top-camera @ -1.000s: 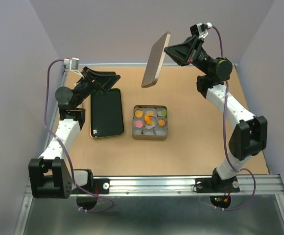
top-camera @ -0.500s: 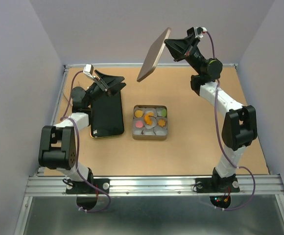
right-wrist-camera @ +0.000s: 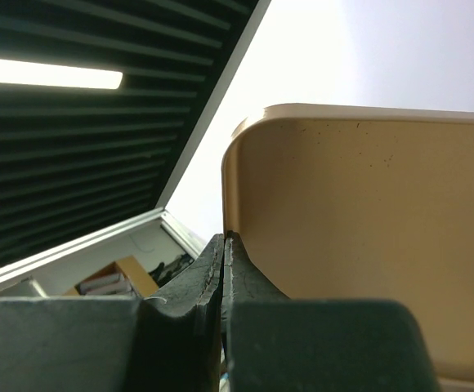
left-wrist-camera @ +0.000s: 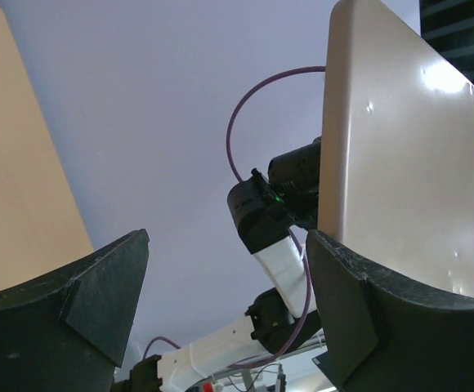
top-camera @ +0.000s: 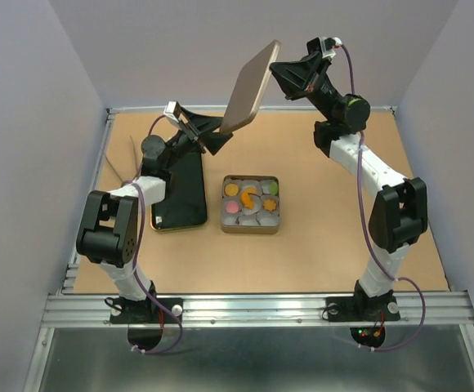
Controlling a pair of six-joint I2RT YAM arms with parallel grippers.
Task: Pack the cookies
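A small gold tin [top-camera: 224, 214] at the table's middle holds the cookies [top-camera: 250, 201]: orange, pink, yellow-green and dark pieces among white paper cups. My right gripper [top-camera: 275, 72] is shut on the edge of a gold lid [top-camera: 250, 86], held high above the table's back; the lid fills the right part of the right wrist view [right-wrist-camera: 368, 237]. My left gripper [top-camera: 211, 131] is open, raised and pointing up toward the lid's lower end; in the left wrist view [left-wrist-camera: 229, 314] the lid [left-wrist-camera: 392, 163] stands just beyond its right finger [left-wrist-camera: 384, 310].
A black rectangular tray with a gold rim [top-camera: 178, 192] lies left of the tin, under the left arm. A metal rail [top-camera: 261, 309] runs along the near edge. Walls close in the left, back and right sides.
My left gripper has swung down and to the right, from over the black tray toward the lid. My right gripper has lifted the lid a little higher and tilted it.
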